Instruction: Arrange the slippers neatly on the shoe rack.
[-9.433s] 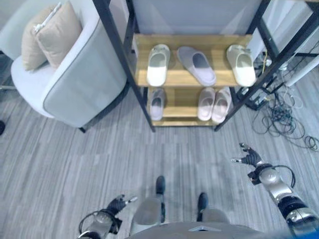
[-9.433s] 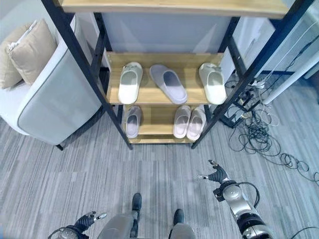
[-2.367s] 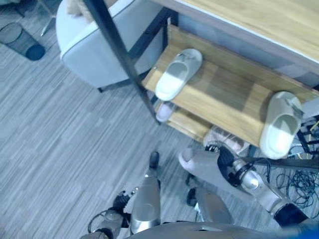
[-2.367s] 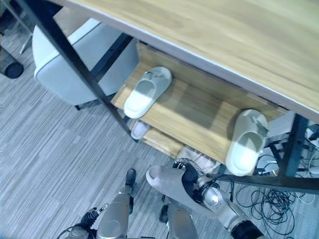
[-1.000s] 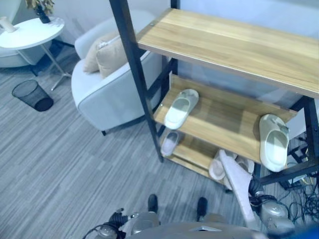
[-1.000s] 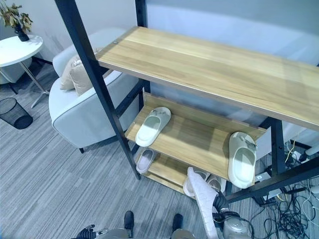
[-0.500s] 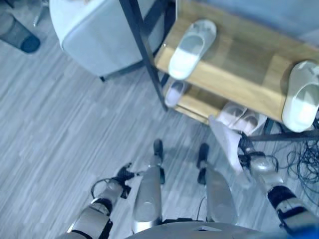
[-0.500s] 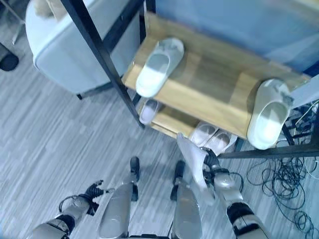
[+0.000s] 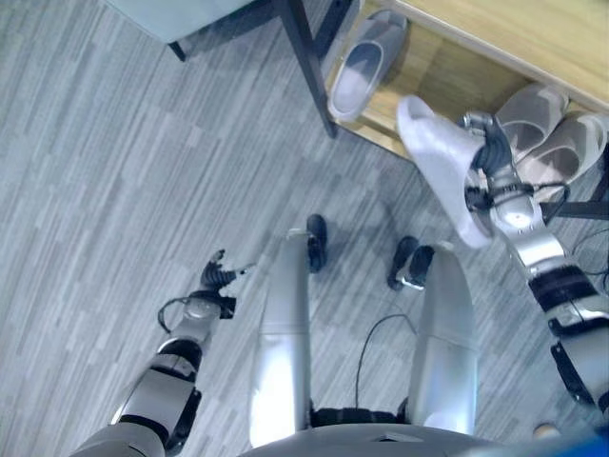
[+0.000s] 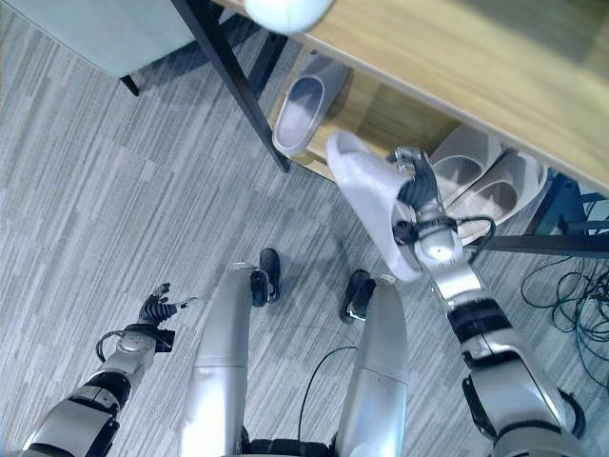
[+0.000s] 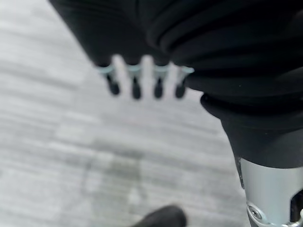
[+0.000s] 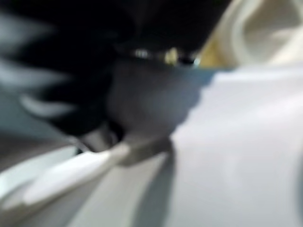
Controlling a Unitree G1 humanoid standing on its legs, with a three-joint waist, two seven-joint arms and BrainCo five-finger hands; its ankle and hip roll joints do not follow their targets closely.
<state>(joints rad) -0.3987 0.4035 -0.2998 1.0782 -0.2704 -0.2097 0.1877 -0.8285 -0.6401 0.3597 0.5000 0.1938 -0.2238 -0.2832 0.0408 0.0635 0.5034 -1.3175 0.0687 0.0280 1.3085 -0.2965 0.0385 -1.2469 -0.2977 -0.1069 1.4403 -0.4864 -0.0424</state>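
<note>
My right hand [image 9: 492,160] is shut on a pale grey slipper [image 9: 436,157], fingers curled over its edge; the slipper [image 10: 369,202] hangs tilted just in front of the rack's bottom shelf [image 9: 433,81]. On that shelf a small grey slipper [image 10: 303,103] lies at the left and a pinkish pair [image 10: 483,186] at the right, behind my hand. The toe of a white slipper [image 10: 282,9] shows on the wooden middle shelf [image 10: 495,67]. The right wrist view has the pale slipper [image 12: 246,142] close up. My left hand [image 9: 215,279] hangs low over the floor, its fingers [image 11: 142,85] straight and holding nothing.
The rack's black front post [image 10: 238,81] stands left of the held slipper. A grey armchair [image 10: 86,29] sits at the far left. Cables [image 10: 582,319] lie on the grey striped floor at the right.
The camera has tipped down and closer to the rack. My right hand has carried the grey slipper down and forward, close to the bottom shelf. The left hand stays low and open.
</note>
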